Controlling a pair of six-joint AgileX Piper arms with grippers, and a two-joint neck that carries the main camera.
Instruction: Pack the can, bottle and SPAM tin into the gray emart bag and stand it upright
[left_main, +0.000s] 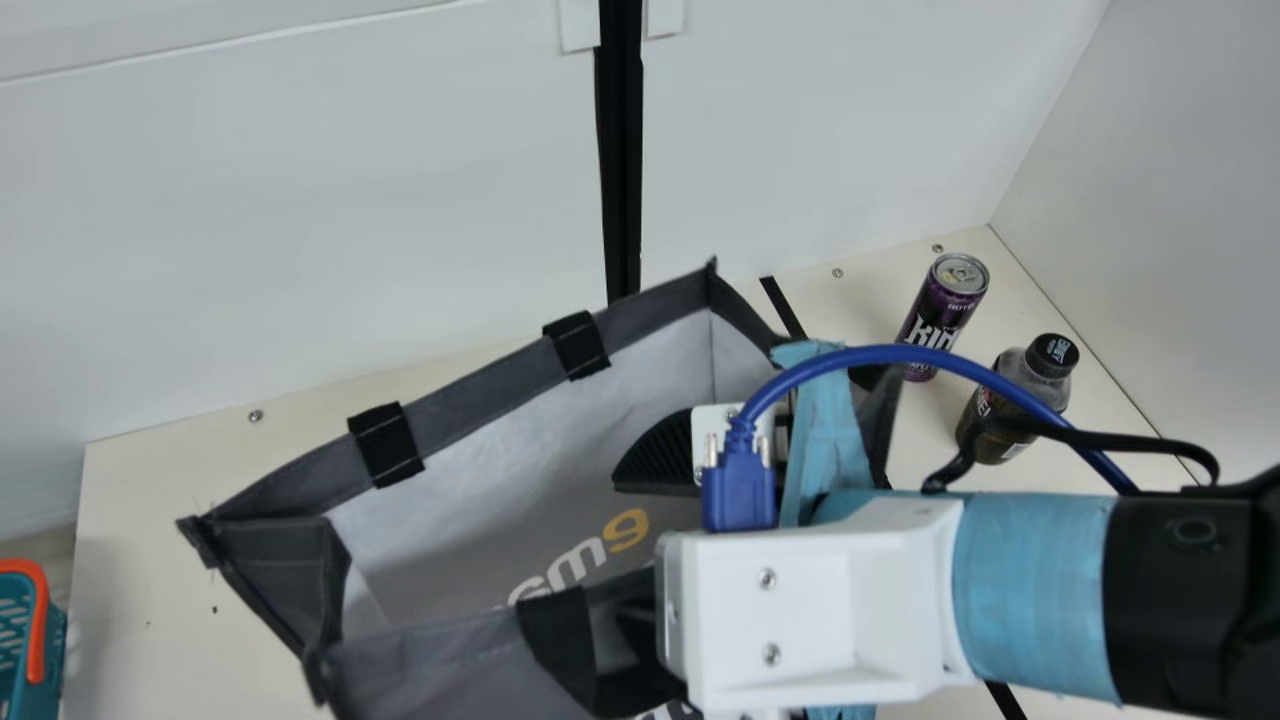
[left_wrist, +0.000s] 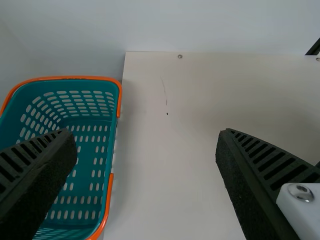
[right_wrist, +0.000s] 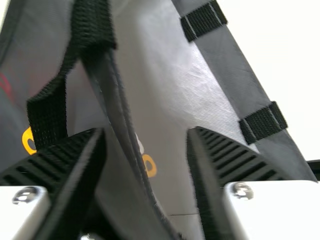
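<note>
Bag opening in hand, can and bottle waiting outside

The gray emart bag (left_main: 470, 400) gapes toward the neck camera on the cream table (left_main: 150, 560). My right gripper (right_wrist: 146, 132) is at its mouth, jaws apart, with the edge of one gray wall (right_wrist: 125, 135) running between them and a black strap handle (right_wrist: 50, 117) beside it. My left gripper (left_wrist: 146, 134), also with jaws parted, hangs over the table near the teal basket (left_wrist: 65, 85).

The purple can (left_main: 943, 318) and the dark bottle (left_main: 1015, 395) stand near each other beyond the right arm, outside the bag. Whether the bag's bottom holds anything, I cannot tell.

I judge the step in hand to be readying the bag, with packing those two still ahead. The next move probably calls for my right jaws to close squarely on that single wall, clear of the handle, then steady or spread the mouth gently; a snagged strap could drag the bag over.
</note>
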